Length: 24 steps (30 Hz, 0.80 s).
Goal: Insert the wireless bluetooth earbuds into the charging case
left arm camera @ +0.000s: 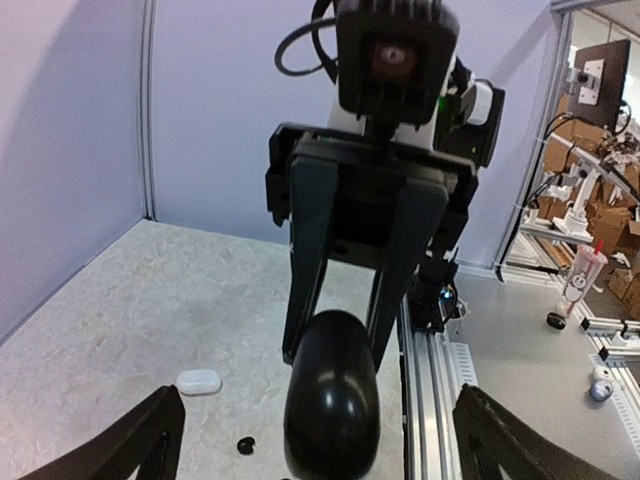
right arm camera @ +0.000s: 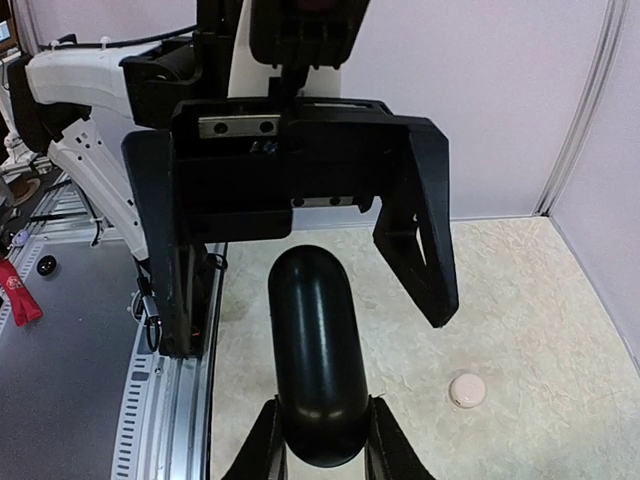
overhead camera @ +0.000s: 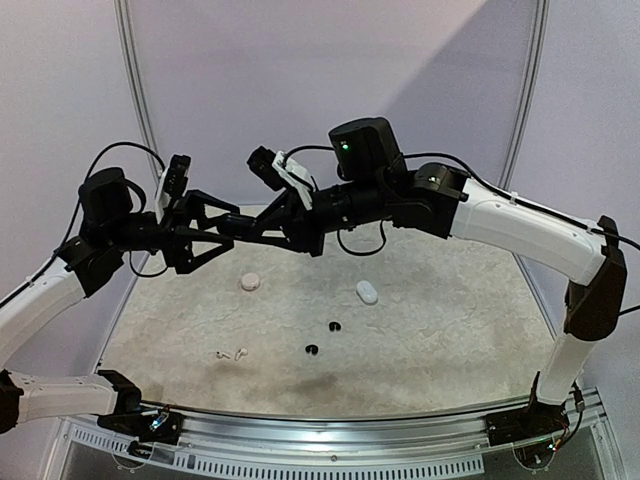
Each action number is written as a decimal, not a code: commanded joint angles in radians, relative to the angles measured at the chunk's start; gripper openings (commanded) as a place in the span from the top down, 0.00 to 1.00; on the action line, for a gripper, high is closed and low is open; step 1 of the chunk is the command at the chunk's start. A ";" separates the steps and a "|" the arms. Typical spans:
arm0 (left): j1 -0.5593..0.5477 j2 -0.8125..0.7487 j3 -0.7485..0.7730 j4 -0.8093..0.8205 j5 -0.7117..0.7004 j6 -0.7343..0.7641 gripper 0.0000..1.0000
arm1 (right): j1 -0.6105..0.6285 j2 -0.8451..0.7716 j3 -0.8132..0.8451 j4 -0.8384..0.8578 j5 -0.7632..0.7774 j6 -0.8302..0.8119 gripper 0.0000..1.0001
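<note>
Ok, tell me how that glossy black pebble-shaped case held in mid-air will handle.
The glossy black pebble-shaped case shows shiny highlights, so it is probably slick and might slip in the right gripper, which pinches it near one end. Its rounded ends suggest it would roll or rock if set down. It looks rigid, undeformed by the grip.

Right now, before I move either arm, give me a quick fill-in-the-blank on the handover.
The right claw is shut on a case coloured ___.
The left claw stands ___.
Loose on the table lie ___ black buds.
Missing words: black; open; two.
</note>
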 commanded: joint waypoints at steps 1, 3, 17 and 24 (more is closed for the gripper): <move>-0.009 -0.018 -0.007 -0.221 0.003 0.150 0.01 | -0.026 -0.053 -0.011 -0.047 0.007 -0.034 1.00; -0.008 -0.044 -0.014 -0.260 -0.023 0.233 0.01 | -0.042 -0.058 0.001 -0.062 -0.018 -0.026 1.00; -0.057 -0.069 -0.018 -0.240 -0.147 0.244 0.05 | -0.066 -0.109 0.040 -0.227 -0.062 -0.186 1.00; -0.102 -0.054 -0.046 -0.092 -0.174 0.206 0.15 | -0.058 -0.124 -0.010 -0.204 -0.049 -0.128 1.00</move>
